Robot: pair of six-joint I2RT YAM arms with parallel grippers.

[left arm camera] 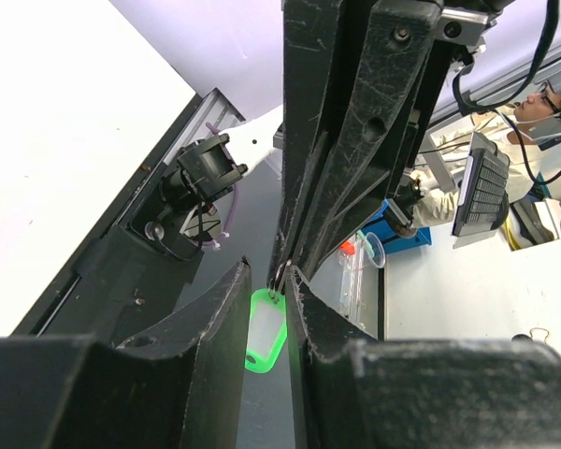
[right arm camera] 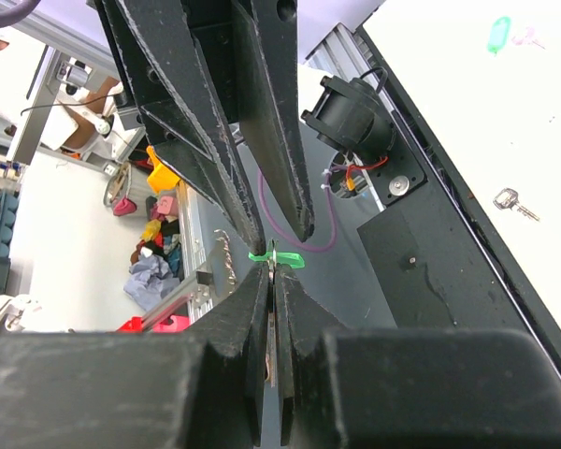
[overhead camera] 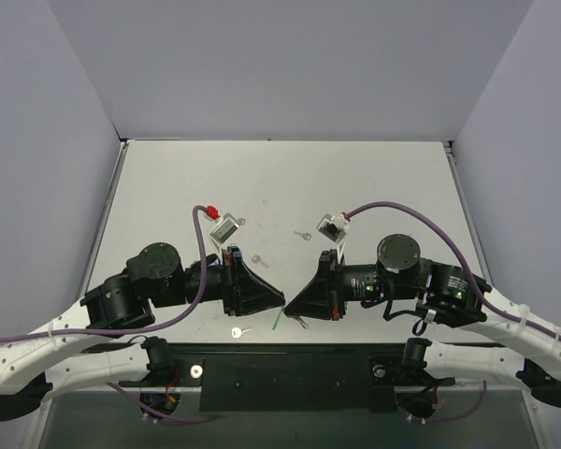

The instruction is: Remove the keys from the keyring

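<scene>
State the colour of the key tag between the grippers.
Light green key tag; clearest in the left wrist view.

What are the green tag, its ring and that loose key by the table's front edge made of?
The green tag looks like translucent plastic: light glows through it. Its ring is thin, shiny wire, probably steel. The loose key is silvery, glinting metal; which one I cannot tell.
</scene>
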